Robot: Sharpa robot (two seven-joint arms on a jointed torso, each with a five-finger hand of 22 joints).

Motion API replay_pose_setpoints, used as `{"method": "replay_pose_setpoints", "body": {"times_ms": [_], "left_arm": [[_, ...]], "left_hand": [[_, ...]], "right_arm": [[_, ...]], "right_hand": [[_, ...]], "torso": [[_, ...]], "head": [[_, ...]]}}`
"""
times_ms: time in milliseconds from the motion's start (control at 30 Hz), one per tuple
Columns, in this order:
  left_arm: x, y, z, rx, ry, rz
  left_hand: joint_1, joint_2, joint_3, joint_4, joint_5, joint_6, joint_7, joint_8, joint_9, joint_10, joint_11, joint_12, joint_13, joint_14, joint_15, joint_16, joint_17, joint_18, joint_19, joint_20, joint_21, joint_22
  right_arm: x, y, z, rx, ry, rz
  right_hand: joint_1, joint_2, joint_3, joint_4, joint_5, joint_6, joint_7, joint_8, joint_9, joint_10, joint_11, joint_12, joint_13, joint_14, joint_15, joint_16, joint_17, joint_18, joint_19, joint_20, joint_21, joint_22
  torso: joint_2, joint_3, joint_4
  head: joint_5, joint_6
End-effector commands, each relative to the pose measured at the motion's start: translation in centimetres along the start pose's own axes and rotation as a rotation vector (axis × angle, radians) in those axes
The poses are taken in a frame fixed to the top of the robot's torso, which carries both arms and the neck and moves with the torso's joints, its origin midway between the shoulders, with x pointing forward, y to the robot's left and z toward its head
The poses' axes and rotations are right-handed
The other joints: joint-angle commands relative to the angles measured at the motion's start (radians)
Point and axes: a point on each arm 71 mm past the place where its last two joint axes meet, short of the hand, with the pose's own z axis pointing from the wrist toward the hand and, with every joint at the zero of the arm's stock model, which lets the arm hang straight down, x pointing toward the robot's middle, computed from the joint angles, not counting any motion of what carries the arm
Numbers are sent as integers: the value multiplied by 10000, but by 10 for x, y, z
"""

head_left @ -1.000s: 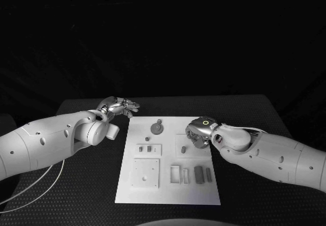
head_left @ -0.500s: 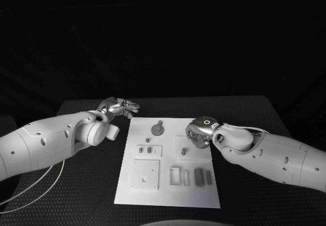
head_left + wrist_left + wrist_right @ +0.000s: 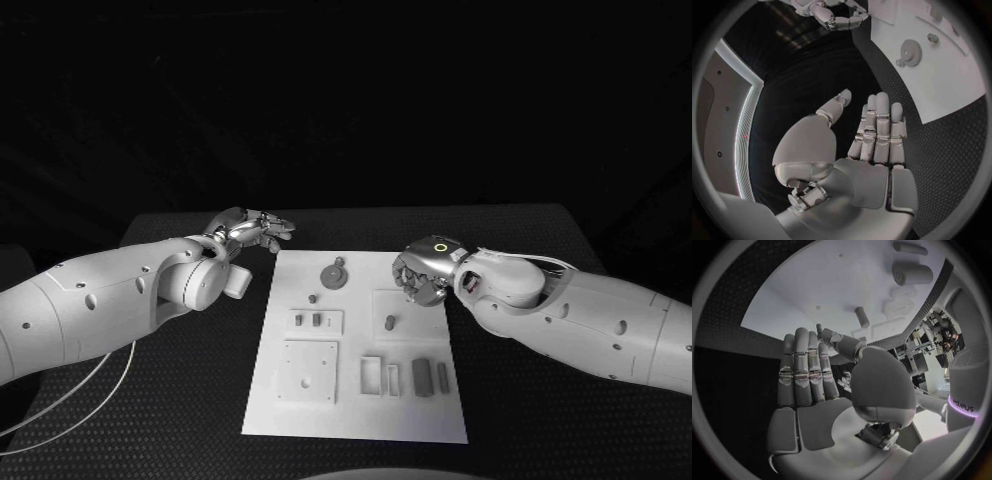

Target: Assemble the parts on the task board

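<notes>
Head view: your board (image 3: 289, 405) lies mid-tabletop (image 3: 173, 400), parts set in its recesses, a gear (image 3: 333, 274) toward 12 o'clock. Right hand (image 3: 423, 274) hovers at the board's 2 o'clock edge, fingers (image 3: 807, 372) curled, grasping a small part. Left hand (image 3: 251, 228) sits off the 11 o'clock corner, fingers (image 3: 879, 127) released.

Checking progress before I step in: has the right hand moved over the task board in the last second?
Yes. The right hand has drifted slightly toward the far end of the task board, away from the small part it was nearer before; the board itself sits unchanged.
</notes>
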Motion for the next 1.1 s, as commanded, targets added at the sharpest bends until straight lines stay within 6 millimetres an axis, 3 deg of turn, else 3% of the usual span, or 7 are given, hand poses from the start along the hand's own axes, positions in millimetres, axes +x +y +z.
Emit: {"method": "replay_pose_setpoints", "body": {"times_ms": [33,533,767,833,1100], "left_arm": [[0,-2,0,58,20,-53],[-6,-8,8,168,-453,-39],[-3,-12,13,241,-531,-51],[-2,-13,14,255,-555,-90],[1,-16,17,297,-547,-125]], "left_hand": [[-130,5,-38,2,-30,-42,49,43,-17,-62,11,-14,-12,58,22,-35,10,-30,-16,-365,-37,14],[-136,4,-42,4,-47,-43,48,52,-23,-62,9,-8,-12,61,22,-48,19,-28,-14,-365,-47,18],[-138,-1,-43,6,-54,-39,45,59,-25,-61,8,-6,-11,63,21,-54,23,-27,-15,-364,-53,19],[-139,-2,-44,6,-56,-38,45,61,-25,-60,8,-5,-11,64,21,-55,24,-27,-15,-364,-54,20],[-139,-3,-42,9,-60,-33,42,68,-27,-60,7,-3,-11,65,21,-62,29,-27,-16,-364,-60,21]], "right_arm": [[-5,8,1,-297,68,536],[-23,78,15,-2086,-1197,1669],[-8,115,21,-2860,-1045,1715],[-3,123,22,-3028,-991,1674],[15,144,22,-3434,-653,1734]], "right_hand": [[-38,-88,67,9,-4,71,-14,14,3,84,-1,-41,23,5,-36,63,16,136,48,-17,64,14],[-72,-13,30,-17,77,55,-7,-20,35,70,7,-86,71,-13,-53,56,39,136,41,-29,97,63],[-81,7,12,-35,100,51,-5,-29,47,69,8,-98,88,-16,-58,54,46,136,40,-32,107,77],[-80,12,9,-40,105,50,-5,-31,50,69,8,-101,92,-16,-59,53,48,136,40,-33,109,80],[-84,30,-4,-58,123,49,-4,-38,61,71,8,-111,107,-17,-64,52,53,136,43,-37,119,94]], "torso": [[6,1,9],[-15,-24,27],[-18,-41,7],[-14,-27,15],[0,-26,25]], "head": [[48,-6],[508,-60],[695,-121],[734,-149],[895,-246]]}}
